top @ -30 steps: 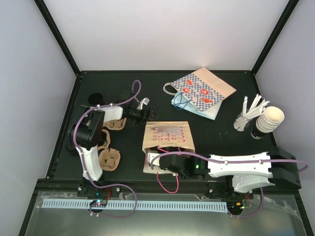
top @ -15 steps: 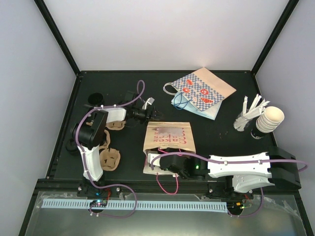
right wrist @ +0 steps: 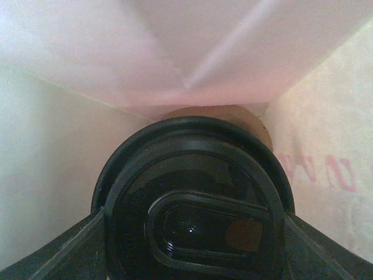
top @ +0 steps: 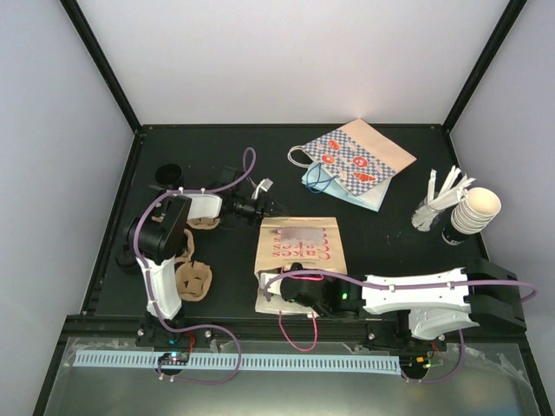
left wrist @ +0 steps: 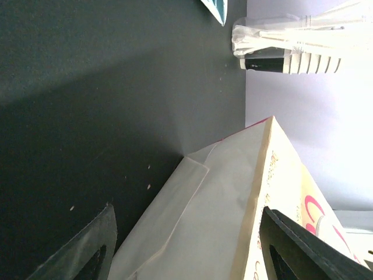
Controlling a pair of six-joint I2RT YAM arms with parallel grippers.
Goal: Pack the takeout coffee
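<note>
As the top camera showed, the work surface was a matte black table, closed in by pale lavender walls and black corner posts. A tan Cakes bag lay mid-table, mouth toward the arm bases. Far right: patterned paper bag, wrapped cutlery, stack of cream cups. Left: brown cup carriers.

The takeout coffee sat inside the Cakes bag. Only its black lid showed, nearly face-on to the right wrist camera, so the cup's long axis ran roughly along the fingers, lid end toward the bag's mouth. The cup body was hidden behind the lid.

Right gripper: fingers pressed against the lid's rim on either side, clamped on the coffee. Left gripper: fingers apart, straddling the bag's far end; contact with the paper could not be told.

The top view showed the right gripper buried in the bag's mouth but nothing of the cup. Only the right wrist view showed it, with pink-lit paper all round. The left wrist view alone showed the bag's folded bottom, with the cutlery and cups beyond.
</note>
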